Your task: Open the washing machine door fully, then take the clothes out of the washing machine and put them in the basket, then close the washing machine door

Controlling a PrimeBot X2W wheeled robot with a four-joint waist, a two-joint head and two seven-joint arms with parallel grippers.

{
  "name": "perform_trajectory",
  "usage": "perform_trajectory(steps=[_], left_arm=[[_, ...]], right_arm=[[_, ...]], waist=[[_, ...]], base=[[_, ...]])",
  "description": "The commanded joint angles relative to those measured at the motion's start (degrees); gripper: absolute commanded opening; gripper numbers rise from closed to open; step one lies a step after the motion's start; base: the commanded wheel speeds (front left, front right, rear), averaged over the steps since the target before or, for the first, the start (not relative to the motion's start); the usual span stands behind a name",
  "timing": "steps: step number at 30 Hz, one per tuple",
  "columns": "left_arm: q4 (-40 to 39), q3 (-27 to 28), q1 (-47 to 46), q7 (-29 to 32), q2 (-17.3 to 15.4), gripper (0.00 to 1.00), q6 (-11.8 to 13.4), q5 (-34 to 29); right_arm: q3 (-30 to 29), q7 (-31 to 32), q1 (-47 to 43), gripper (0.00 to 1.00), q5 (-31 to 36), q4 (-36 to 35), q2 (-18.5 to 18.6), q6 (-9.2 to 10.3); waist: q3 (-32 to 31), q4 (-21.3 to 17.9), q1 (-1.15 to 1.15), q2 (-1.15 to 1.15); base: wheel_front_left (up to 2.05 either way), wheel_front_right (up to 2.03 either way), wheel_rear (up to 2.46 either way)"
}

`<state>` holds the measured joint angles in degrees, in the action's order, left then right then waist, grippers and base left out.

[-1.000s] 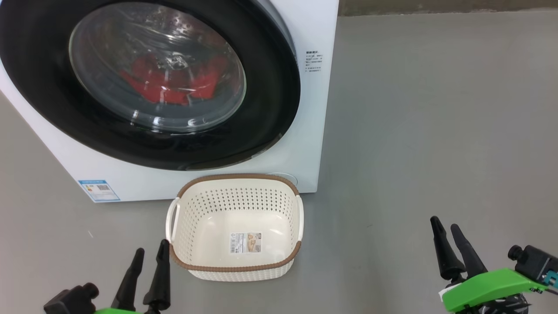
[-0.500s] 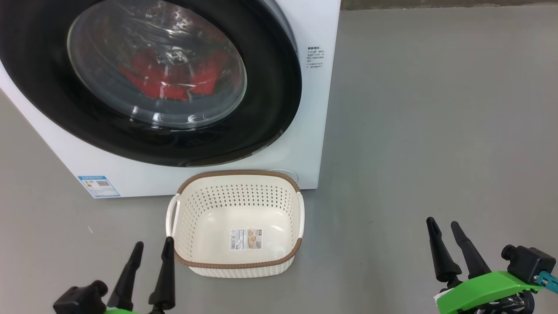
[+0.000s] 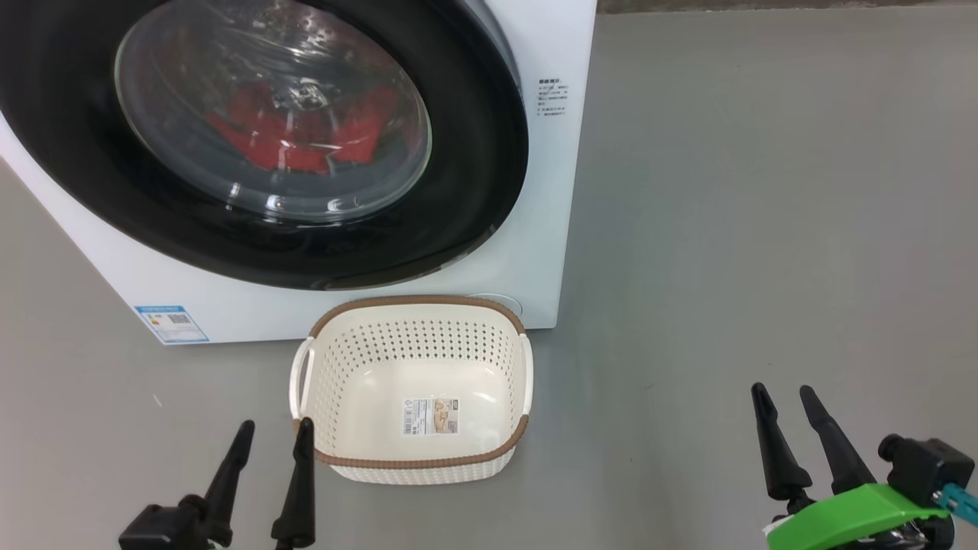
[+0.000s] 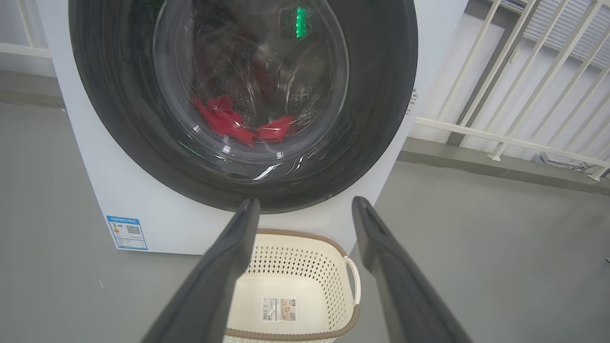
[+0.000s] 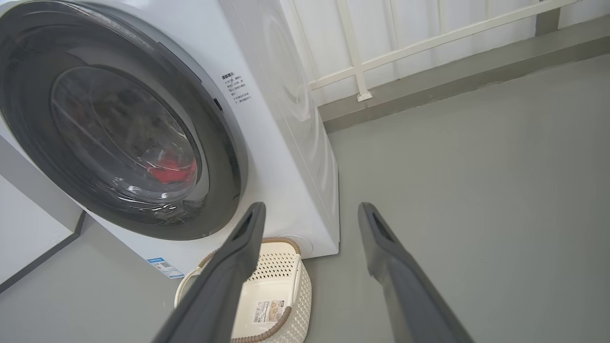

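The white washing machine [image 3: 546, 191] stands at the upper left, its round black-ringed door [image 3: 474, 176] shut against the front. Through the glass window the red clothes [image 3: 298, 137] lie in the drum, also seen in the left wrist view [image 4: 228, 121] and the right wrist view [image 5: 174, 170]. The cream basket [image 3: 416, 458] with a brown rim sits on the floor just in front of the machine and holds nothing. My left gripper [image 3: 275, 431] hangs open at the basket's near-left corner. My right gripper [image 3: 783, 397] is open over bare floor at the lower right.
Grey floor [image 3: 764, 229] spreads to the right of the machine. A white railing [image 4: 500, 95] and a raised kerb run behind the machine. A blue label [image 3: 171, 324] marks the machine's lower left corner.
The head view has shifted slightly, so the machine and basket sit a little higher. My left gripper has drifted right toward the basket's corner. Both grippers stay open.
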<state>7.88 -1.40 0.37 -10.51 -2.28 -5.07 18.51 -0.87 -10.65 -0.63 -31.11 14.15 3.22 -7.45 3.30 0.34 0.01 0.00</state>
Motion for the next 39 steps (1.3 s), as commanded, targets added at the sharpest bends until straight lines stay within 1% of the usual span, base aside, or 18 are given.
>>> perform_trajectory(steps=[1, 18, 22, 29, 33, 39], left_arm=[[-1.1, 1.4, -0.4, -1.1, -0.8, 1.0, 0.0, -2.1], [0.5, 2.5, -0.5, -4.0, -0.7, 1.0, -0.6, -13.0], [0.5, 2.8, -0.3, -4.5, -0.7, 1.0, -0.7, -14.4], [1.6, 3.2, -0.2, -4.5, -0.6, 1.0, -1.4, -12.7], [2.7, 3.3, -0.4, -4.5, -0.6, 1.0, -1.9, -9.7], [2.9, 3.1, -0.5, -4.5, -0.6, 1.0, -2.2, -9.5]], right_arm=[[0.7, -1.0, 0.2, 1.0, 1.9, -1.7, 0.6, -0.03], [-1.2, -3.8, -1.9, 1.0, 10.9, -2.9, 0.0, -0.03], [-1.2, -4.3, -2.3, 1.0, 12.7, -3.0, -0.1, -0.03], [-1.5, -4.3, -2.7, 1.0, 12.7, -3.0, -0.2, -0.03], [-1.5, -4.3, -2.9, 1.0, 12.5, -2.9, -0.2, -0.03], [-1.4, -4.3, -3.0, 1.0, 12.4, -2.8, -0.3, -0.03]], waist=[[0.1, 0.0, 0.0, 0.0], [0.4, 0.6, 0.0, 0.0], [0.4, 0.6, 0.0, 0.0], [0.2, 0.6, 0.0, 0.0], [0.3, 0.5, 0.0, 0.0], [0.4, 0.4, 0.0, 0.0]], base=[[0.0, 0.0, 0.0], [0.0, 0.0, 0.0], [0.0, 0.0, 0.0], [0.0, 0.0, 0.0], [0.0, 0.0, 0.0], [0.0, 0.0, 0.0]])
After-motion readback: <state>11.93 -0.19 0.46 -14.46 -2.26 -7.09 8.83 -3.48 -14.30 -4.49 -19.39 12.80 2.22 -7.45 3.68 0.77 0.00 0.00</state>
